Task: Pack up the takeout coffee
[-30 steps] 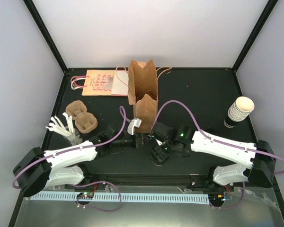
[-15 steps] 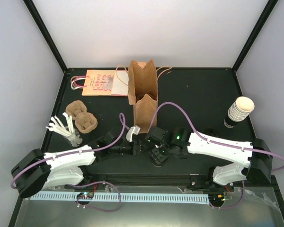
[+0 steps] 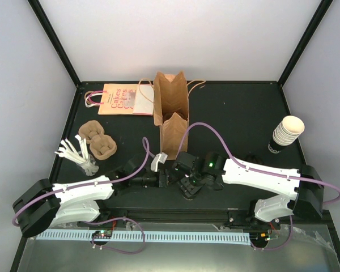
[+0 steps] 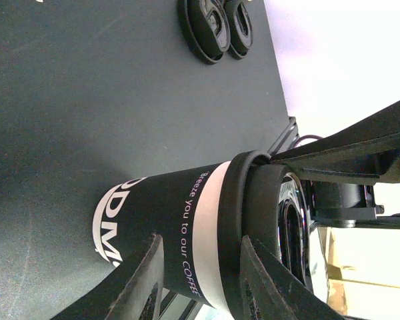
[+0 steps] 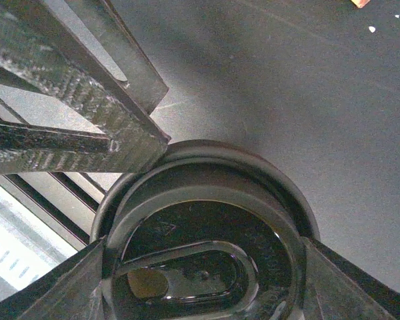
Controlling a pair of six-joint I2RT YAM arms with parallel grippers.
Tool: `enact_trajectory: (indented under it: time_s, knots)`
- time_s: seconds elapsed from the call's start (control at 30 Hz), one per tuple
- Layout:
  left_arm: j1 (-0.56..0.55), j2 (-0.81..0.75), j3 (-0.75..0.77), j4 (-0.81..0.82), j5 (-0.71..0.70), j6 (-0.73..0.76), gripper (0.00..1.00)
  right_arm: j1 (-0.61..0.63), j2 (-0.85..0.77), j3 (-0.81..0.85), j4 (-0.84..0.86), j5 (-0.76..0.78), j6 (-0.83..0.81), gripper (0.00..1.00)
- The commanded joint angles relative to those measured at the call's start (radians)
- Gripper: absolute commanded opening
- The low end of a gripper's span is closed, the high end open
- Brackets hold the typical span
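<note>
Black table, pale walls around; takeout coffee near its front edge.

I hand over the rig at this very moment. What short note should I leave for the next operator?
The left gripper has its fingers at the body of the takeout coffee; whether it grips cannot be told.
The right gripper comes from above, its fingers against both sides of the black lid; it seems to grip.
The cup stands upright on the table, just in front of the open brown paper bag.
Done: the lid is on and both grippers are at the cup.
Left: lift the cup and set it in the bag.
</note>
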Motion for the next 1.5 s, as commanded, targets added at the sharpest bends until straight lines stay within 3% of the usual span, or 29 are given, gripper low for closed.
enact_trajectory:
  time_s: [0.0,0.93,1.47]
  knots:
    - [-0.012,-0.003,-0.011,0.029,0.012,-0.009,0.34,0.024,0.104,-0.096,-0.110,-0.077,0.011,0.70]
    - [-0.023,0.013,-0.011,0.027,0.008,-0.003,0.32,0.031,0.110,-0.104,-0.098,-0.076,0.011,0.70]
    - [-0.027,0.016,-0.017,-0.098,-0.030,-0.011,0.29,0.033,0.123,-0.099,-0.100,-0.072,0.009,0.70]
